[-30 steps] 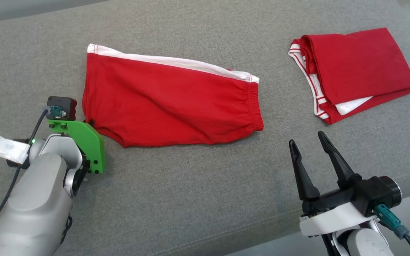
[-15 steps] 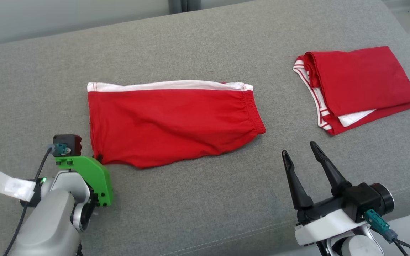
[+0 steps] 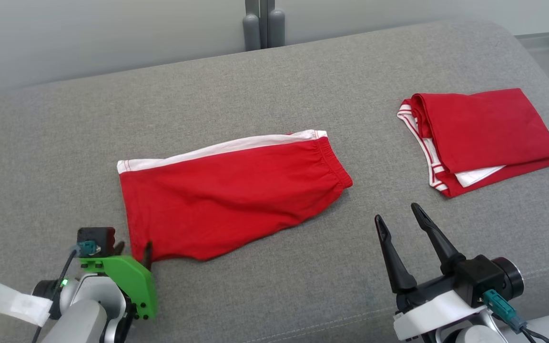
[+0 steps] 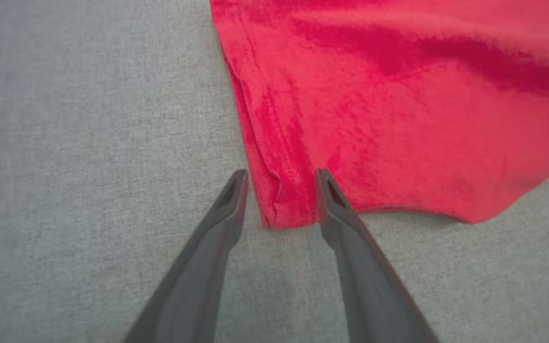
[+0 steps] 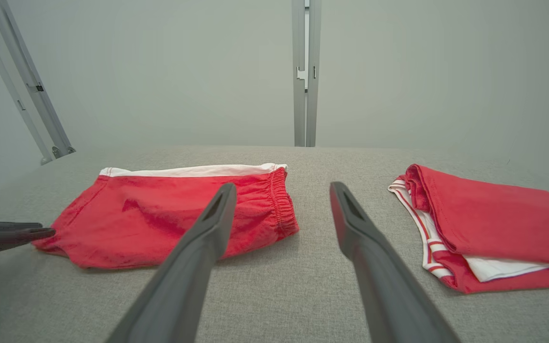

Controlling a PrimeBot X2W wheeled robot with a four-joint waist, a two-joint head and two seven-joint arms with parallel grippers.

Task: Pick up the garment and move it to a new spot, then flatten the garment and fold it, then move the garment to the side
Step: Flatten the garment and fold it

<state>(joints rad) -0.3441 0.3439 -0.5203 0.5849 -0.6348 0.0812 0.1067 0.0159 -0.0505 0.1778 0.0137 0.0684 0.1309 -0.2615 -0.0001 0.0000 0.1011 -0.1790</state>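
The garment (image 3: 231, 195) is a pair of red shorts with a white band along the far edge, lying flat in the middle of the grey cushion (image 3: 65, 157). My left gripper (image 3: 134, 247) is open at its near-left corner. In the left wrist view that corner of the garment (image 4: 398, 119) lies on the cushion between the spread fingers of the left gripper (image 4: 281, 176), which do not pinch it. My right gripper (image 3: 397, 213) hovers open at the near right, apart from the cloth. In the right wrist view the right gripper (image 5: 282, 186) points past the waistband end of the garment (image 5: 174, 219).
A second red garment (image 3: 484, 128), folded with white striped trim, lies at the far right of the cushion and appears again as the folded garment (image 5: 489, 219). A grey post (image 3: 260, 24) stands behind the cushion's far edge. The cushion's front edge runs just under my right gripper.
My left gripper has opened and let go of the garment's near-left corner after drawing it nearer; the garment has swung round. The head view has tilted up. The right gripper stays open.
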